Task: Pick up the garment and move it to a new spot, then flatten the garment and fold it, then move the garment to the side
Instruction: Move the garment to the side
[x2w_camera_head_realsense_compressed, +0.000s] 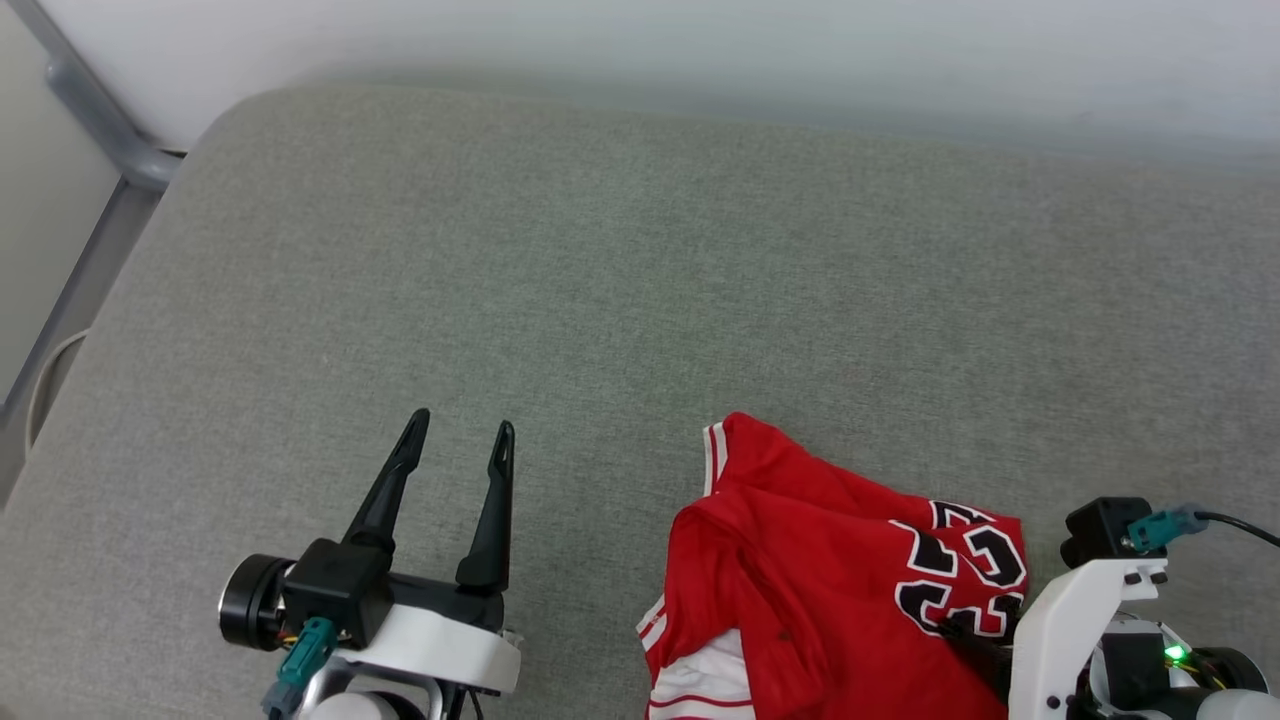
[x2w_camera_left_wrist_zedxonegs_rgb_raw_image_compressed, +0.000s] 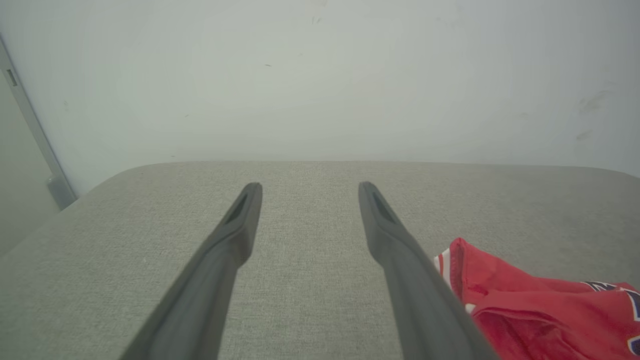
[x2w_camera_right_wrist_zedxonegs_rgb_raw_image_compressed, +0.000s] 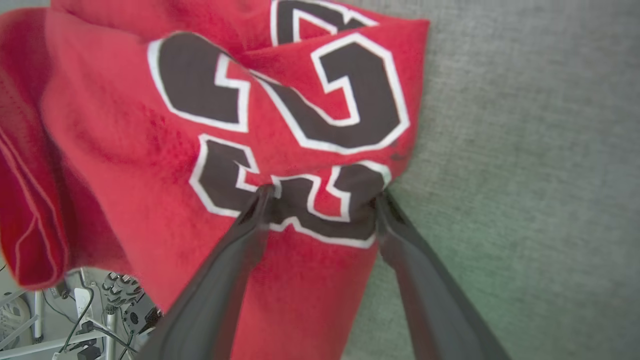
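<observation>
Red garment (x2w_camera_head_realsense_compressed: 800, 570) bunched near right. Right wrist view reveals right gripper (x2w_camera_right_wrist_zedxonegs_rgb_raw_image_compressed: 323, 195) splayed astride its numerals (x2w_camera_right_wrist_zedxonegs_rgb_raw_image_compressed: 190, 85); left gripper (x2w_camera_head_realsense_compressed: 462, 422) splayed, empty.

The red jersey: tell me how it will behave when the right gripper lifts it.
Probably floppy: the jersey lies crumpled in soft folds, so it should sag and drape from any pinch. Likely light, the cloth looking thin. It may unfold as it rises, since layers overlap loosely where the open right gripper straddles the printed numbers.

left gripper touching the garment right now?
Apart. Head view: the open left gripper sits over bare cushion, with a grey strip between it and the garment.
</observation>
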